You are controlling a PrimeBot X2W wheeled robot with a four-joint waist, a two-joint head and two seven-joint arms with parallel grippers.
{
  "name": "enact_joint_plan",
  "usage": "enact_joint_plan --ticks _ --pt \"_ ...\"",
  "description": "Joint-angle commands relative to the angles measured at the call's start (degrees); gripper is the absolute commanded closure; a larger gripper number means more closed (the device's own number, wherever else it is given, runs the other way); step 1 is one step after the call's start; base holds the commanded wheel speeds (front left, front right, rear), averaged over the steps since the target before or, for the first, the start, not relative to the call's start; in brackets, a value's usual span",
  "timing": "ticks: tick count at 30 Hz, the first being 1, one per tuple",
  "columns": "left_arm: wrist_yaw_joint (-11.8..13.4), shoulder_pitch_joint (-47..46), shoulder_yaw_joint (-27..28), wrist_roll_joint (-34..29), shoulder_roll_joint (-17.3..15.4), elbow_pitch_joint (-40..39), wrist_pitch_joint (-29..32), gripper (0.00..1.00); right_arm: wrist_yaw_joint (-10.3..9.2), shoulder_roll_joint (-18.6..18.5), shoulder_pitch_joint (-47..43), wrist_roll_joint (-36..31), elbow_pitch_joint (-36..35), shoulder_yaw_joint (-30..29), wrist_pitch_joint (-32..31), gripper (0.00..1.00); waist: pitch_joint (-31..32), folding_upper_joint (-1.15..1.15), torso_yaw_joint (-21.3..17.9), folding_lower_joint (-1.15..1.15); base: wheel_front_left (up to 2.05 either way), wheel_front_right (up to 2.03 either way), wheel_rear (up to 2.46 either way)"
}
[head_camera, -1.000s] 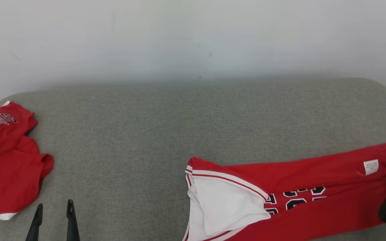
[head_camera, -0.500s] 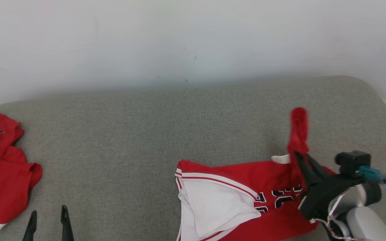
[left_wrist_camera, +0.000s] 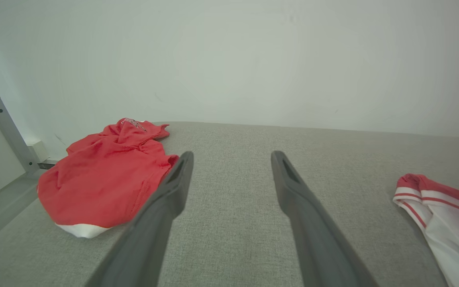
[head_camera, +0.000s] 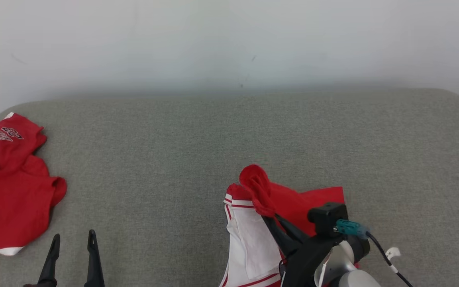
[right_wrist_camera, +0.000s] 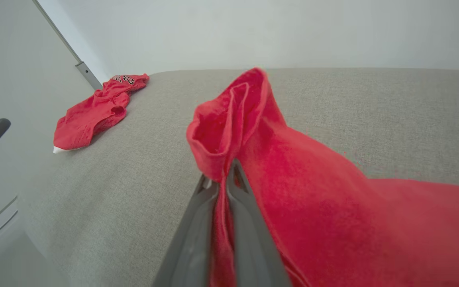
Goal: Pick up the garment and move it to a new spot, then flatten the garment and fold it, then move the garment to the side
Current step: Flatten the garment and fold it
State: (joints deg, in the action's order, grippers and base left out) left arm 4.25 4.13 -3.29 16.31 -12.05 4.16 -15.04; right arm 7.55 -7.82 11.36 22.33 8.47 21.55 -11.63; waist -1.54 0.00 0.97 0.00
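Risk assessment, folding stage. The right gripper (head_camera: 272,220) is clamped tight on a bunched red fold (head_camera: 257,187) of the red jersey (head_camera: 301,199), holding that fold raised above the rest of the cloth. The left gripper (head_camera: 73,239) hangs low at the robot's left with its fingers apart and nothing between them, well apart from the jersey.

Location: the jersey lies on the grey upholstered surface (head_camera: 173,159), near the robot's edge and right of centre. A second red garment (head_camera: 10,191) sits crumpled at the far left.

Hazards, as judged:
- The grip is on a narrow gathered bunch, not a flat edge. The cloth may slide out, or the fold may land twisted.
- Nothing pins the far end. Pulling the fold across may drag the whole jersey instead of doubling it over.
- The white inside panel (head_camera: 253,247) is turned out and creased. Laying red cloth over it would seal in the wrinkle.

Orientation: the striped trim (head_camera: 235,201) faces the robot's left, and the flat red panel extends to the robot's right, so the visible length runs left to right. The lower part runs off the bottom of the head view, so the true long axis cannot be confirmed.
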Motion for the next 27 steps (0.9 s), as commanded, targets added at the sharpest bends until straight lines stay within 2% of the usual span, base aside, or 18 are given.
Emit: enact_joint_plan --ticks 1,11,12,13,14,21,23,27 --pt "-0.09 -0.99 -0.11 -0.48 0.34 0.25 -0.17 0.0 -0.15 0.7 0.84 -0.36 1.31 0.69 0.56 1.0 -0.9 0.0 1.36 0.0 0.0 0.0 0.0" --pt "-1.1 -3.33 -0.58 -0.75 1.14 2.1 -0.17 0.0 -0.15 2.69 6.13 -0.41 16.09 4.78 5.33 1.0 -1.98 0.0 3.41 0.0 0.0 0.0 0.0" --pt "-1.16 -3.32 -0.51 -0.78 1.23 2.29 -0.17 0.0 -0.15 2.92 6.63 -0.3 17.29 4.97 5.97 0.89 -1.97 0.0 3.45 0.0 0.0 0.0 0.0" --pt "-1.28 -3.26 -0.42 -0.82 1.28 2.46 -0.17 0.0 -0.15 3.19 6.99 0.17 18.1 5.37 6.7 0.33 -1.92 0.0 3.45 0.0 0.0 0.0 0.0" --pt "-1.37 -3.24 -0.31 -0.86 1.36 2.59 -0.17 0.0 -0.15 3.38 7.29 0.72 18.64 5.6 7.57 0.0 -1.83 0.0 3.41 0.0 0.0 0.0 0.0" --pt "-1.31 -1.8 0.95 -1.12 1.38 2.75 -0.17 0.0 -0.15 0.05 8.88 2.34 15.63 2.66 15.6 0.0 -0.5 0.0 2.0 0.0 0.0 0.0 0.0" --pt "-0.81 -1.3 1.35 -1.5 1.51 2.11 -0.17 0.0 -0.15 -2.29 8.15 1.9 12.61 -1.1 18.13 0.0 0.04 0.0 1.14 0.0 0.0 0.0 0.0" --pt "-0.45 -0.29 1.87 -1.72 1.32 1.29 -0.17 0.0 -0.15 -4.55 6.13 0.73 8.85 -6.79 19.87 0.0 0.58 0.0 -0.01 0.0 0.0 0.0 0.0"
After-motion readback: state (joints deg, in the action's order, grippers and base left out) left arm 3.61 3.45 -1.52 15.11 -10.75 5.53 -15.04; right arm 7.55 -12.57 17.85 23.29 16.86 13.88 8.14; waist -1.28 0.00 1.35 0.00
